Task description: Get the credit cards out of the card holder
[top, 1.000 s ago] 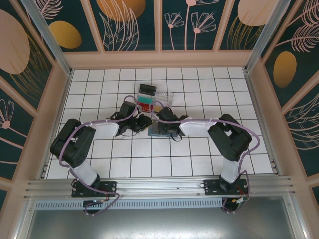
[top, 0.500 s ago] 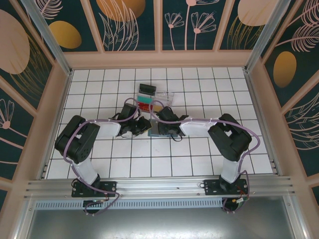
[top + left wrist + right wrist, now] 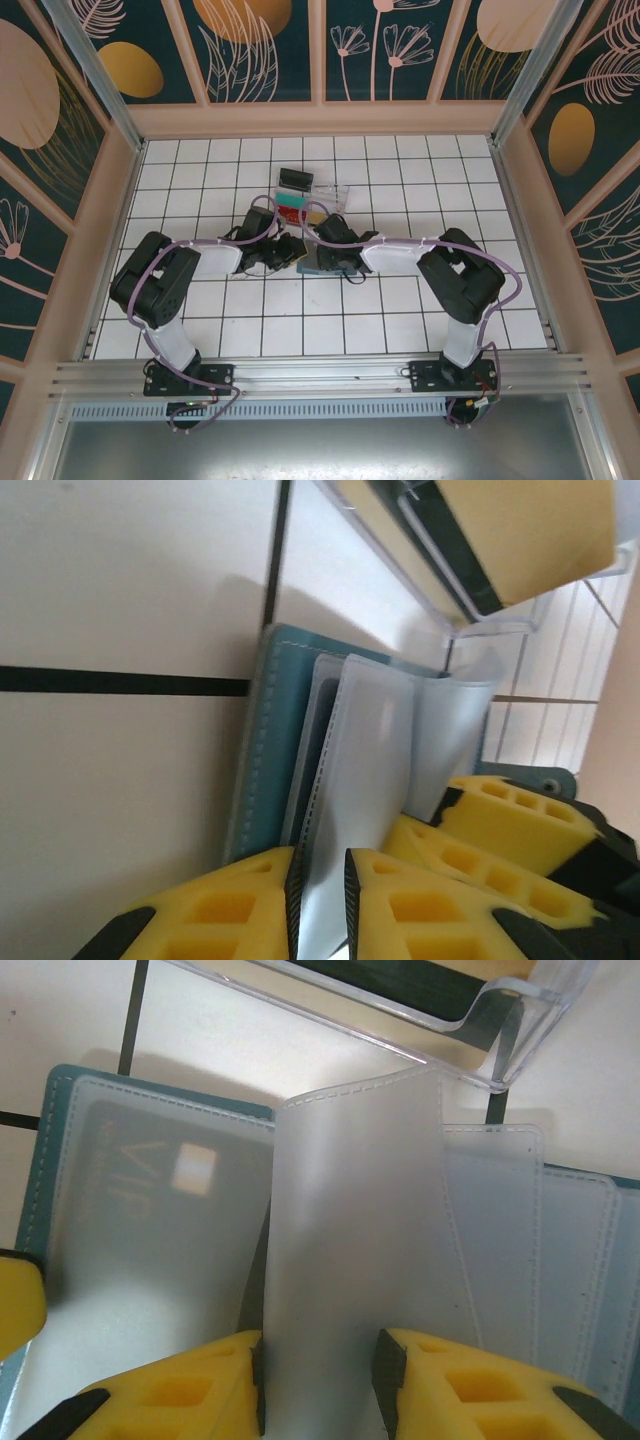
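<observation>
Top view: both arms met at the middle of the white tiled table (image 3: 400, 320), over the teal card holder (image 3: 311, 268). The holder lay open and flat, just on the near side of the clear plastic tray (image 3: 338, 194). A small black card (image 3: 295, 178) stood beyond the tray.

Left wrist view: the left gripper (image 3: 320, 900) had its yellow jaws nearly together, part open around a frosted leaf (image 3: 365, 750) of the holder. The teal cover (image 3: 262, 750) lay flat on the tile to the left of that leaf. Yellow fingers (image 3: 500, 820) of the other arm showed just to the right.

Right wrist view: the right gripper (image 3: 320, 1390) had its jaws moderately apart, and a raised leaf (image 3: 350, 1250) filled the gap, its right edge running on past the right finger. We did not read this as a grip. A dark card with pale print (image 3: 150, 1180) sat inside the pocket left of the raised leaf. We could not tell its colour through the frosted plastic
</observation>
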You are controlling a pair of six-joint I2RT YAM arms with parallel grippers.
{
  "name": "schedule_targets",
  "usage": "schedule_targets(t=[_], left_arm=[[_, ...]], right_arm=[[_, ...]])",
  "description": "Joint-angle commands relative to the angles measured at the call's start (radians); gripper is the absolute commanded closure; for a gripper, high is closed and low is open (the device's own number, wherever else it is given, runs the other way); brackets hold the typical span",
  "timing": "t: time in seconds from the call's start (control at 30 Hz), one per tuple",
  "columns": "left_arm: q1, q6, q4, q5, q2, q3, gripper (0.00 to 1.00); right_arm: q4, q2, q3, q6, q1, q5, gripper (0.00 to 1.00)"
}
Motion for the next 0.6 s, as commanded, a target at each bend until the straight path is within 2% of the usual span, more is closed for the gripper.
schedule_targets(t=[0.0, 0.23, 0.57], left_arm=[[-0.004, -0.008, 0.066, 0.062, 0.007, -0.007, 0.77], [-0.006, -0.018, 0.096, 0.086, 0.011, -0.014, 0.77], [-0.007, 0.002, 0.038, 0.048, 0.032, 0.004, 0.75]], right_arm=[[-0.170, 0.099, -0.073, 0.003, -0.017, -0.036, 0.61], [-0.170, 0.086, -0.079, 0.004, -0.017, -0.032, 0.61], [-0.140, 0.003, -0.093, -0.003, -0.036, -0.064, 0.61]])
